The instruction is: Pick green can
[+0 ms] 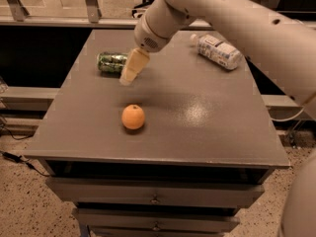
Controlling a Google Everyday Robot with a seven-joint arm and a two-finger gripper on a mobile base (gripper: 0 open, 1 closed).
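Observation:
The green can [111, 62] lies on its side at the back left of the grey table [207, 132], its right end partly covered by the gripper. My gripper [129, 74] hangs from the white arm that reaches in from the upper right. Its cream fingers point down and left, just right of the can and above the table.
An orange [133, 117] sits near the table's middle left, in front of the gripper. A white plastic bottle with a label [217, 51] lies at the back right. Drawers run below the table's front edge. A rail runs behind the table.

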